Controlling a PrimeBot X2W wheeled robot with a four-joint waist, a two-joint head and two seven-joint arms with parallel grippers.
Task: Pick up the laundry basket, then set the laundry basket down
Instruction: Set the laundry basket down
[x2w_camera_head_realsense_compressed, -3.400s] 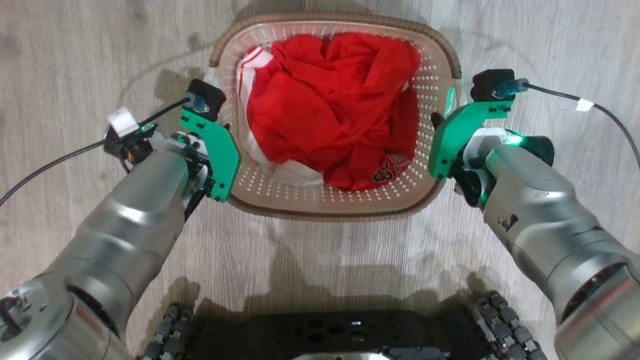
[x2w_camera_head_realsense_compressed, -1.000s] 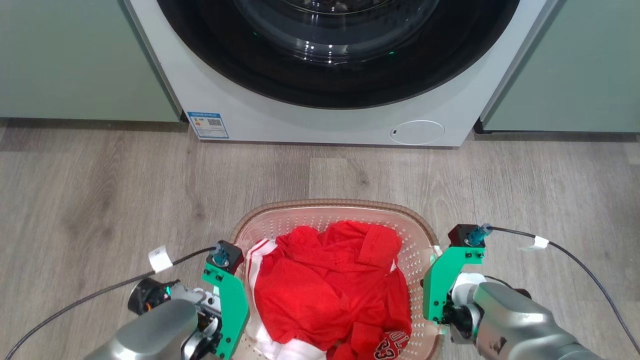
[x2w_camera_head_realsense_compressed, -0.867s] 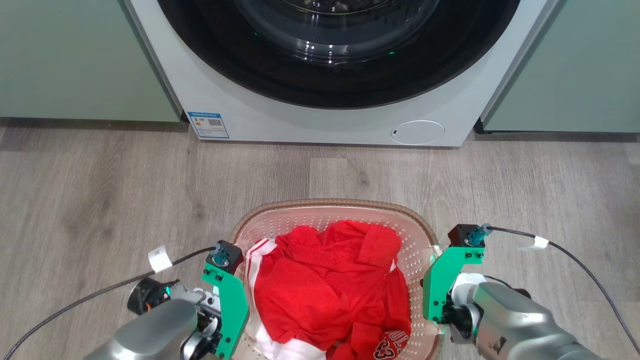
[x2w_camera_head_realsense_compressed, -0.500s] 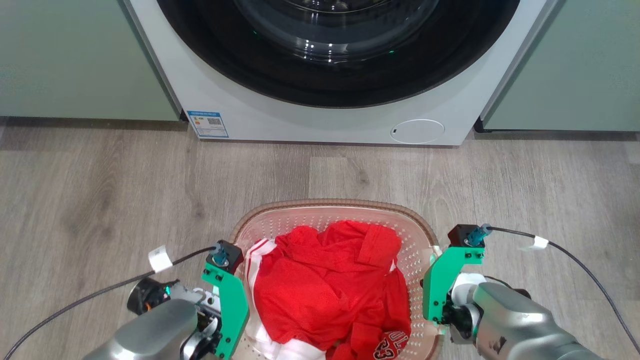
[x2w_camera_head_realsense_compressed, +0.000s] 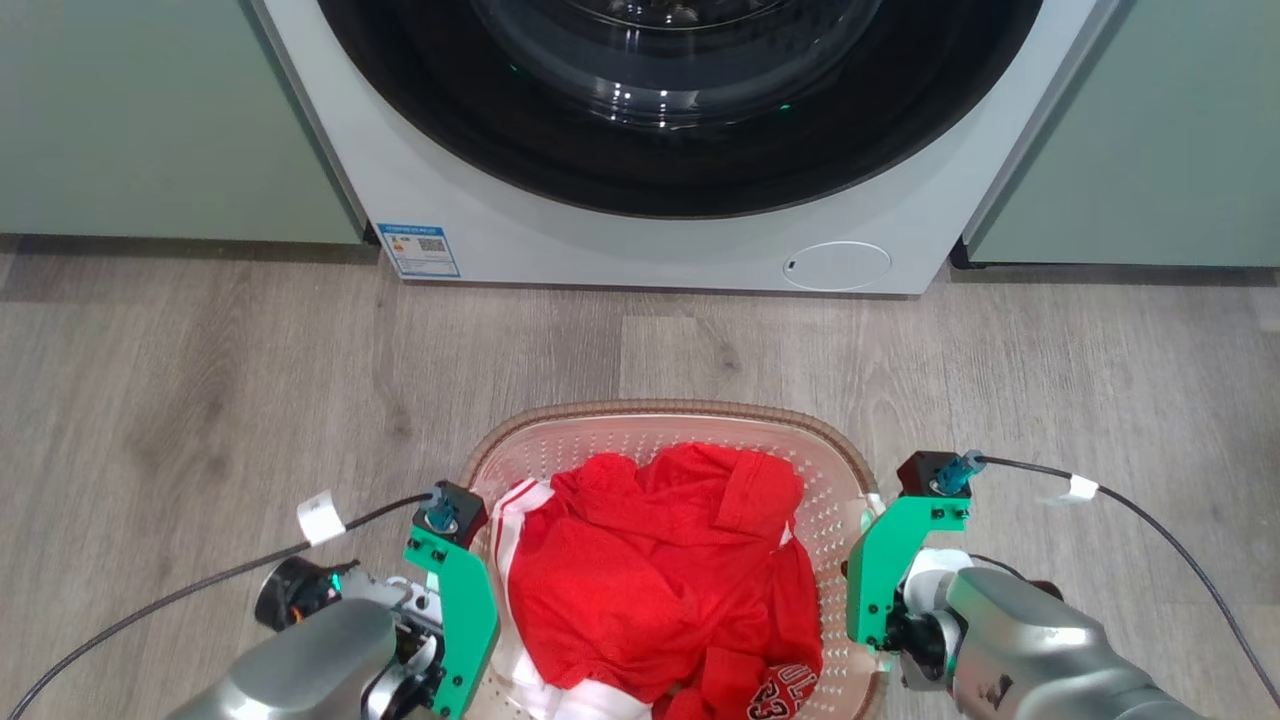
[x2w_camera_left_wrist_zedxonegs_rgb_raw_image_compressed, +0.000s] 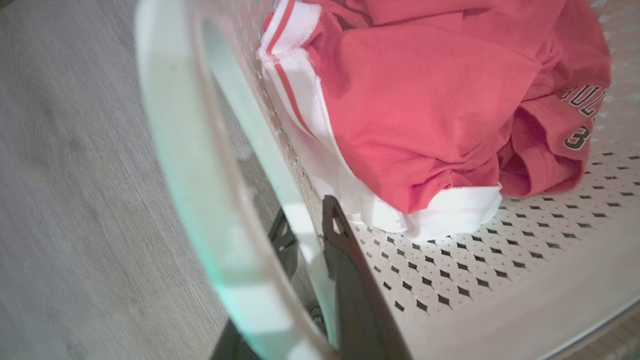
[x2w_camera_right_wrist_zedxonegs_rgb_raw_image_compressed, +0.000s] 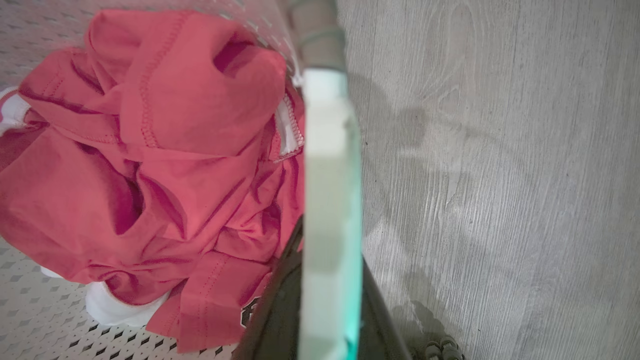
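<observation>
Ahead, a washing machine (x2w_camera_head_realsense_compressed: 600, 250) stands between green cabinets (x2w_camera_head_realsense_compressed: 150, 120). The left fingers (x2w_camera_left_wrist_zedxonegs_rgb_raw_image_compressed: 350, 280) and right fingers (x2w_camera_right_wrist_zedxonegs_rgb_raw_image_compressed: 272, 320) each pinch a laundry basket (x2w_camera_head_realsense_compressed: 660, 408) handle, seemingly closed tight; red clothes (x2w_camera_head_realsense_compressed: 650, 570) lie inside.

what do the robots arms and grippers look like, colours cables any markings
Both forearms are smooth silver-grey metal: left forearm, right forearm. Each wrist carries a flat bright green bracket topped by a small black camera block. A black cable with a white tag leaves each block. The jaws are long, dark and tapered on the left gripper and right gripper.
</observation>
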